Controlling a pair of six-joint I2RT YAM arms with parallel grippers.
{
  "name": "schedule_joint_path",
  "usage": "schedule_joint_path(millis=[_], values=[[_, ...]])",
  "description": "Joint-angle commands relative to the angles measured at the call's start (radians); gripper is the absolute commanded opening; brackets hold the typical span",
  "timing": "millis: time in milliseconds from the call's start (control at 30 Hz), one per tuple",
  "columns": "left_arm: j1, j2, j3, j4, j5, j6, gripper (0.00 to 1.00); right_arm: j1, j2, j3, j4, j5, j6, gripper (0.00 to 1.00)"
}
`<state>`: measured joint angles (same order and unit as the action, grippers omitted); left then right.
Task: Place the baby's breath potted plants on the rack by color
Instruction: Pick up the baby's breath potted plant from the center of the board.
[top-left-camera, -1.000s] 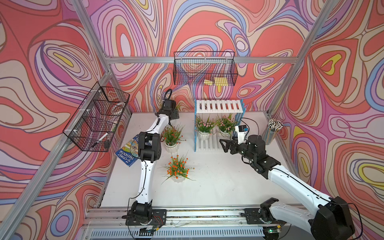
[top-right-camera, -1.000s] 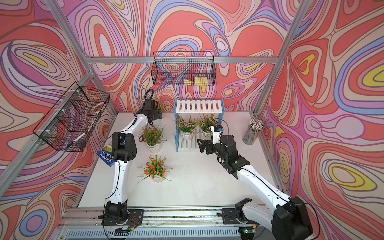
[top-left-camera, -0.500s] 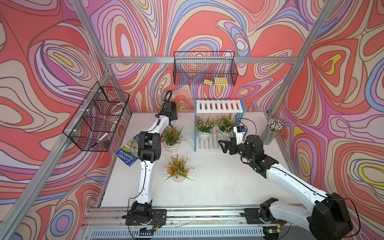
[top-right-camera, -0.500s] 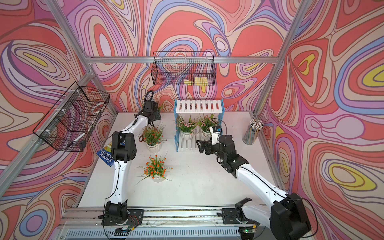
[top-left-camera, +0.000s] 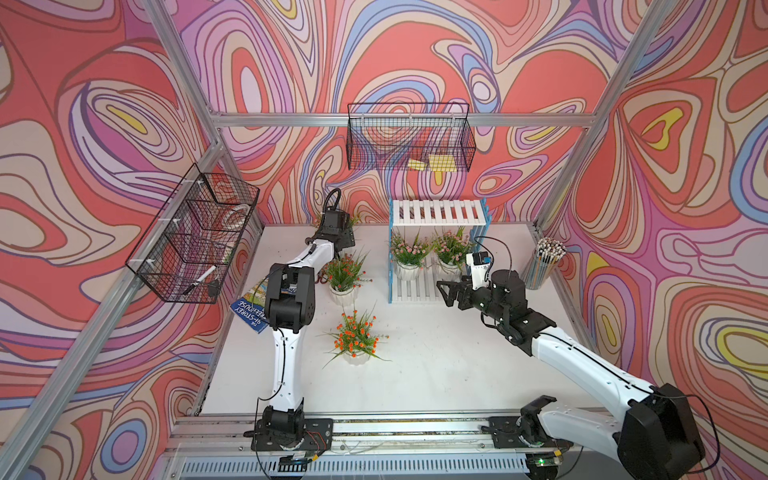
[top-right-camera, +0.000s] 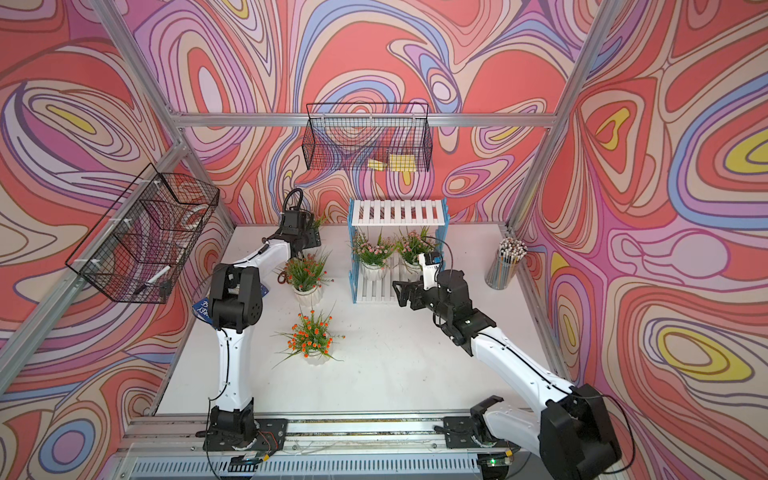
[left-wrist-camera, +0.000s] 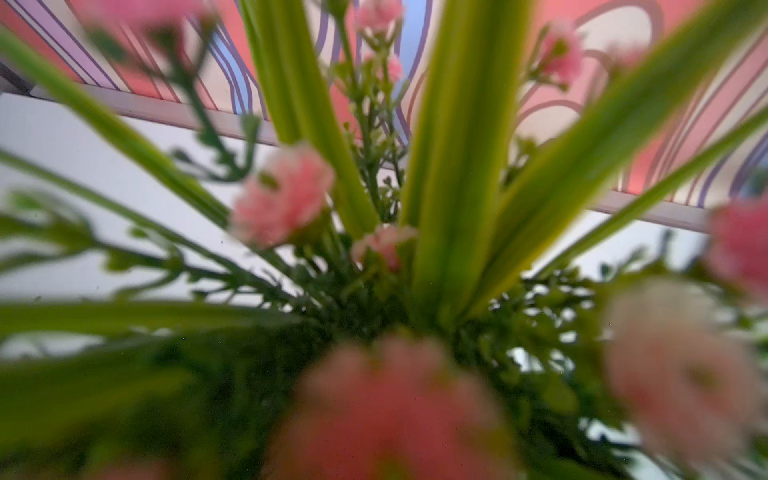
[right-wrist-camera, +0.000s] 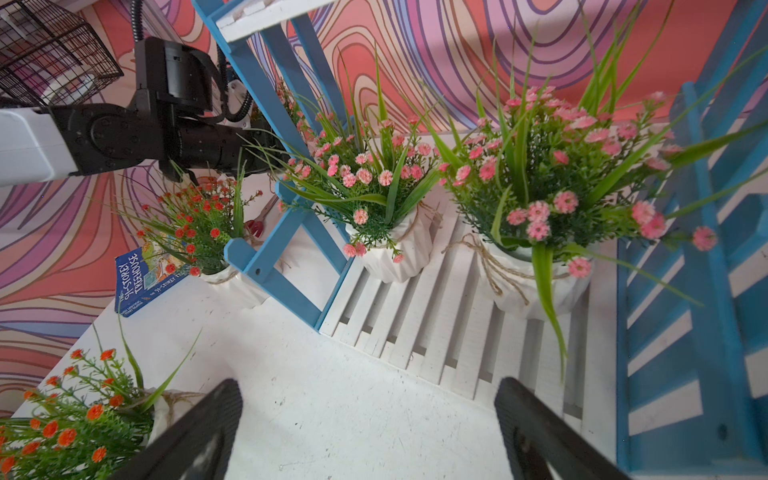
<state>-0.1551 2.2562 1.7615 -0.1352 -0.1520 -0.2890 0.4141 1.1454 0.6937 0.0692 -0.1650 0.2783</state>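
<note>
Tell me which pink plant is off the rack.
The pink plant by the back wall, at the left arm's tip; the other two stand on the rack's lower shelf.

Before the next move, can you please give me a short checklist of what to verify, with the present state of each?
1. Left end effector closed: ok.
2. Its hold on the third pink plant: cannot tell, hidden.
3. Right end effector open, holding nothing: ok.
4. Two pink plants upright on the lower shelf of the rack: ok.
5. Top shelf bare for the orange plants: ok.
6. Orange plants on the rack: not ok, both stand on the table.
</note>
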Motion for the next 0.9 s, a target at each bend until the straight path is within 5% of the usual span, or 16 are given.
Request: schedule_joint_path(millis=[0,400,867], values=[[0.006,-0.093,-0.08,0.093,0.048,0.013,0.63,0.007,0.009,-0.016,0.03,0.001,-0.005,0.98],[0.012,-0.294,-0.316,0.177,0.093,0.016,0.62,0.007,-0.007,-0.048,0.054,-0.005,0.009,0.98],[0.012,-0.439,-0.292,0.07,0.159,0.069,0.61,0.006,-0.029,-0.06,0.055,0.001,0.013,0.98]])
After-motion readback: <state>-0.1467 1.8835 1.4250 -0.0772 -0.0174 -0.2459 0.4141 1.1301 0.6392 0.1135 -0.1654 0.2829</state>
